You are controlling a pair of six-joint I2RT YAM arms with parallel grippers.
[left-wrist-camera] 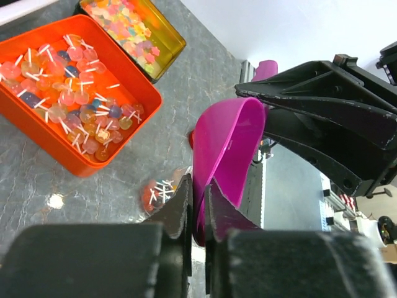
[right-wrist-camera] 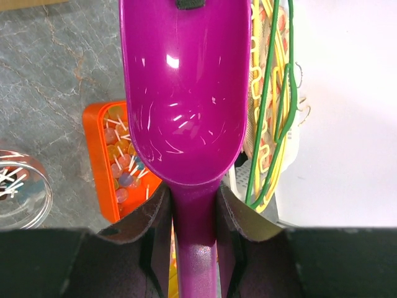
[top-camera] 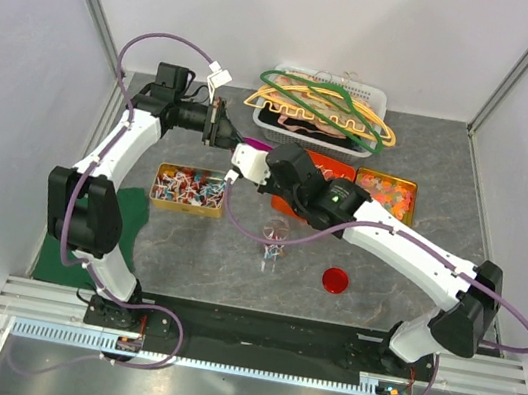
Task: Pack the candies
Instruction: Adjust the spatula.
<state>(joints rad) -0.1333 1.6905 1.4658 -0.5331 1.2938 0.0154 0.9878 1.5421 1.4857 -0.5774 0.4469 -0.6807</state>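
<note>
L gripper (left-wrist-camera: 198, 194) pinched almost fully closed on rim of magenta scoop (right-wrist-camera: 186, 93), R gripper (right-wrist-camera: 195, 200) partly closed, clamping scoop handle, candies (top-camera: 187, 188) in yellow tin (top-camera: 156, 197) at scoop's 7 o'clock, few in glass jar (top-camera: 273, 240) at 5 o'clock

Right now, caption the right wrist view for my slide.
Right gripper holds the empty magenta scoop; orange lollipop tray beyond.

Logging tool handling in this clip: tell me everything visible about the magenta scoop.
The scoop is glossy magenta plastic, one piece: a deep rounded bowl narrowing into a handle. The bowl is empty. It is held off the table, beside and above the orange tray. The right gripper clamps the handle between its jaws; the left gripper is shut on the bowl's far rim.
</note>
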